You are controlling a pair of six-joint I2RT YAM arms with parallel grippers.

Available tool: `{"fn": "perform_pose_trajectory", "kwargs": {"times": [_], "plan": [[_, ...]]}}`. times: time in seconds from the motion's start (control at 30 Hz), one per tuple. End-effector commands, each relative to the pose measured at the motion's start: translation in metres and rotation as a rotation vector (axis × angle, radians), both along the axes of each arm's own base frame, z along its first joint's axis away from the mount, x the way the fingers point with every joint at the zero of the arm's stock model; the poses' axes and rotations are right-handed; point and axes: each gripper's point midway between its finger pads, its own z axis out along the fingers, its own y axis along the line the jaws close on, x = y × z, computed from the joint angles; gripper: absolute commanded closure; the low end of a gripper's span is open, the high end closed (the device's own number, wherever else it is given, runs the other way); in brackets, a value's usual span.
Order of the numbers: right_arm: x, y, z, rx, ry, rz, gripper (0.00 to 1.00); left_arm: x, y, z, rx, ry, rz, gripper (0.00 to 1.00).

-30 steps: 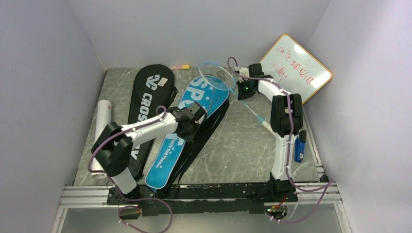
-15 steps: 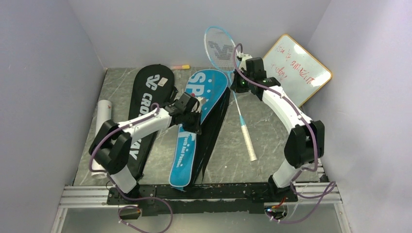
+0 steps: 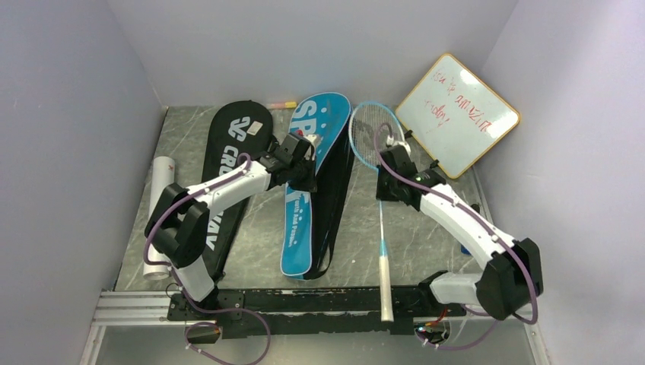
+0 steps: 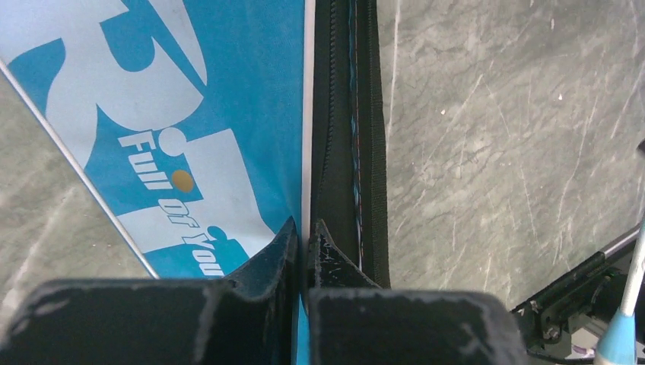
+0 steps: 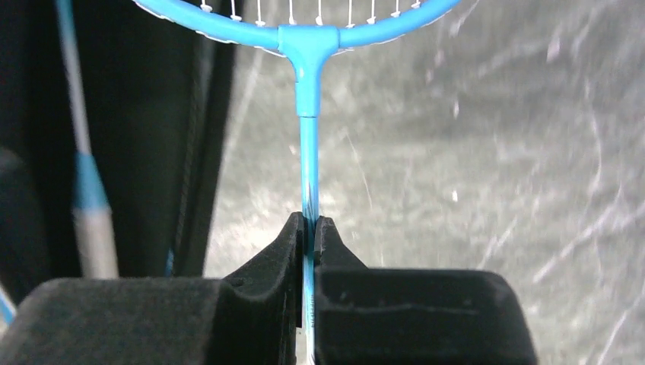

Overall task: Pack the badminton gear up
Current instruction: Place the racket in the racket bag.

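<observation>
The blue bag [image 3: 308, 137] lies mid-table, its lettered top flap [image 4: 220, 114] raised off the black lower half [image 4: 346, 152]. My left gripper [image 3: 306, 176] [image 4: 306, 228] is shut on the flap's right edge. The black bag [image 3: 228, 148] lies to its left. My right gripper [image 3: 382, 173] [image 5: 307, 222] is shut on the shaft of the light-blue racket [image 3: 371, 131] [image 5: 308, 137], just below the head. Its white handle [image 3: 386, 289] reaches the near rail. In the right wrist view a second pale-blue shaft with a white grip [image 5: 87, 201] shows against the blue bag's black lower half.
A white tube [image 3: 158, 209] lies along the left wall. The orange-rimmed whiteboard [image 3: 458, 114] leans in the back right corner. A small pink and yellow marker [image 3: 283, 104] lies by the back wall. The metal rail [image 3: 137, 304] runs along the near edge.
My right arm has swung the racket down from upright at the back wall to the right of the blue bag. My left gripper has carried the flap farther back, and the bag has straightened.
</observation>
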Motion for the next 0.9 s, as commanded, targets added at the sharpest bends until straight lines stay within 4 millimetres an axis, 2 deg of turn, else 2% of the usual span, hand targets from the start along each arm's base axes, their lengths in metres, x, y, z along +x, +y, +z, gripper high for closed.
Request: {"fn": "perform_pose_trajectory", "kwargs": {"times": [0.0,0.2,0.33,0.43,0.6,0.87], "plan": [[-0.031,-0.008,-0.008,0.034,0.023,-0.103,1.0,0.027,-0.002,0.056,-0.055,-0.181,0.042,0.95],[-0.057,-0.003,-0.047,-0.006,0.112,-0.09,1.0,0.031,-0.005,0.069,-0.068,-0.21,0.036,0.95],[-0.061,0.009,-0.06,-0.027,0.127,-0.043,1.0,0.026,-0.013,0.071,-0.078,-0.194,-0.021,0.95],[-0.058,0.021,-0.062,-0.037,0.12,-0.019,1.0,0.018,-0.021,0.068,-0.067,-0.171,-0.07,0.95],[-0.047,0.052,-0.062,-0.046,0.109,0.038,1.0,0.004,-0.033,0.065,-0.057,-0.157,-0.139,0.95],[-0.019,0.106,-0.049,-0.048,0.038,0.14,1.0,-0.016,-0.047,0.051,-0.026,-0.12,-0.243,0.95]]}}
